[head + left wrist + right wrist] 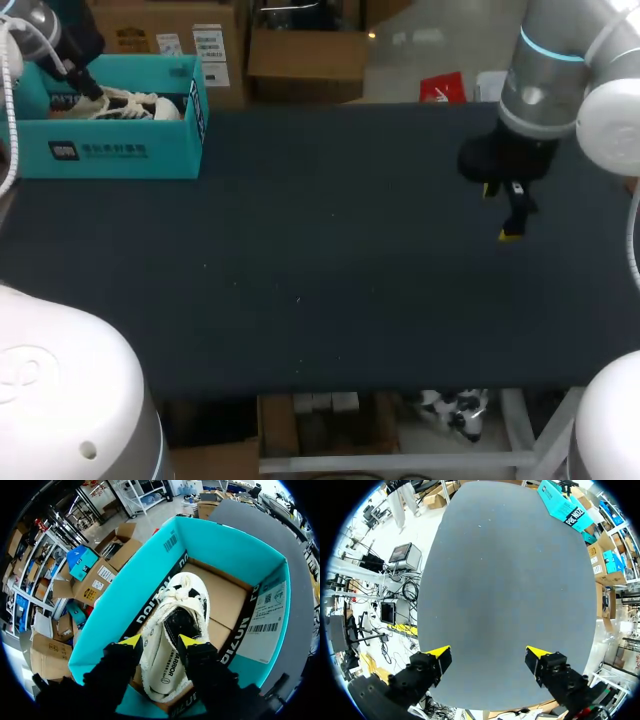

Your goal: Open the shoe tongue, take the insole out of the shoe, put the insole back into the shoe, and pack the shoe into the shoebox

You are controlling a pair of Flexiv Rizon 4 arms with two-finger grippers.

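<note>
Shoe (pixel 172 625), white, sits inside the teal shoebox (pixel 150 580) at the far left corner of the tabletop (pixel 510 580). Left pincer (pixel 160 641) grips the shoe, one yellow tip against each side. Right pincer (pixel 488 652) hangs well apart over the dark tabletop, fingers spread wide.

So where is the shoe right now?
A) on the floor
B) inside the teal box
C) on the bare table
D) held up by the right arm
B: the shoe lies inside the box, with the left end effector at its heel end.
</note>
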